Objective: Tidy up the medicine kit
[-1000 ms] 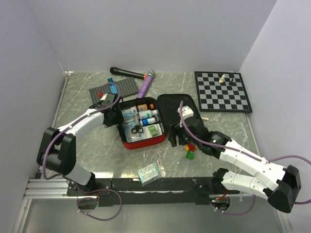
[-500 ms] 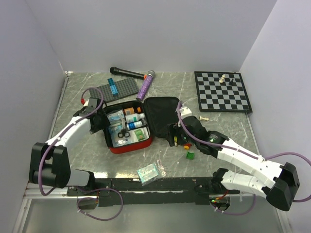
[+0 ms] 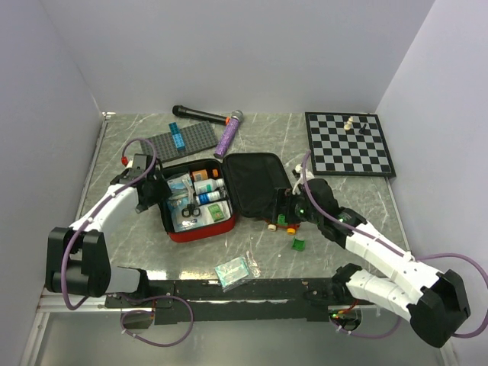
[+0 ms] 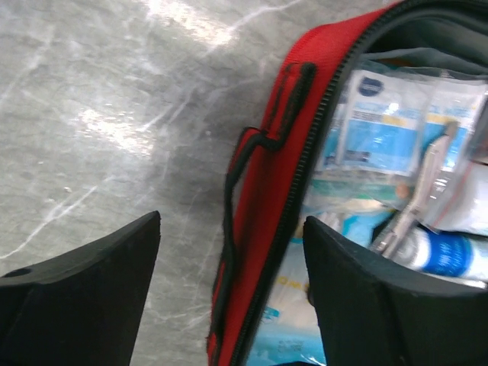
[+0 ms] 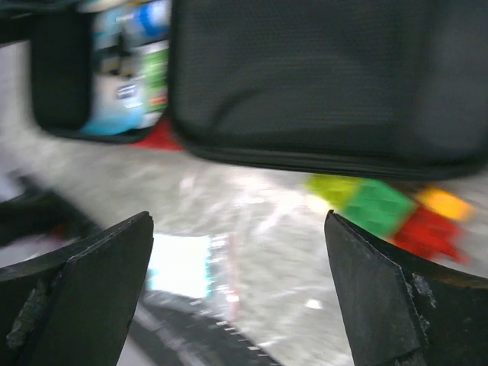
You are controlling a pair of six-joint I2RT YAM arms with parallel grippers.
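Observation:
The medicine kit (image 3: 200, 226) lies open at the table's middle: a red tray full of packets, bottles and scissors, with its black-lined lid (image 3: 255, 183) laid flat to the right. My left gripper (image 3: 150, 195) is open at the kit's left edge. In the left wrist view (image 4: 231, 223) its jaws stand either side of the red wall (image 4: 263, 191) and black handle, not closed on them. My right gripper (image 3: 287, 210) is open and empty just off the lid's right edge. The lid (image 5: 320, 76) fills the top of the right wrist view (image 5: 238, 223).
Small coloured bricks (image 3: 287, 223) and a green brick (image 3: 299, 243) lie by the right gripper. A clear packet (image 3: 232, 272) lies near the front edge. A grey studded baseplate (image 3: 183, 139), black microphone (image 3: 197, 113), purple tube (image 3: 227, 134) and chessboard (image 3: 349, 143) are at the back.
The kit has slid to the left and turned a little, with my left gripper moving left along with it. My right gripper has stayed close by the lid.

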